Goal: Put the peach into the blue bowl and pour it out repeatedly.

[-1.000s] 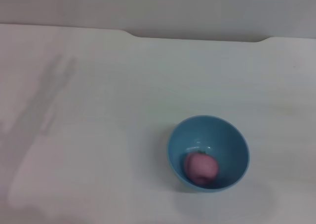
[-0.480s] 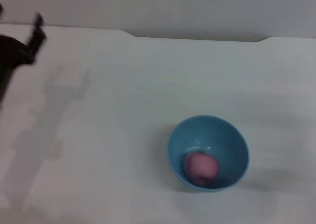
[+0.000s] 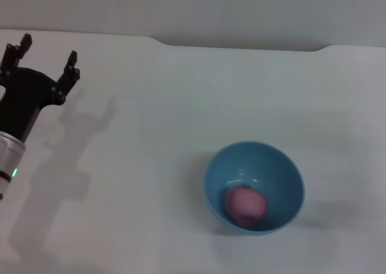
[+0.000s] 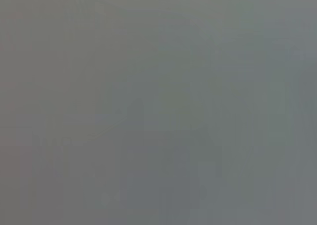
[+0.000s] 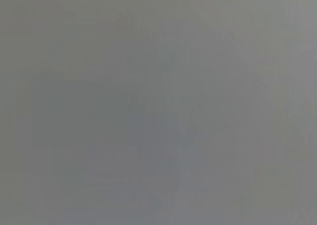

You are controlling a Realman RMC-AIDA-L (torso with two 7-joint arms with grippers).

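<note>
White table (image 3: 181, 105); your left gripper (image 3: 48, 52), jaws spread, sits well apart from the blue bowl (image 3: 217, 171): light, slick, grip its rim; peach (image 3: 245, 204) inside.

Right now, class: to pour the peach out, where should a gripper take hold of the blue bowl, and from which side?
Probably the rim of the blue bowl on its left, nearest the open left gripper. The bowl stands upright with a thin free edge; one finger inside, one outside. The peach lies low inside, clear of that rim.

Your head camera looks down on the worktop (image 3: 181, 105) from above; both wrist views give you only blank grey, sharing nothing
</note>
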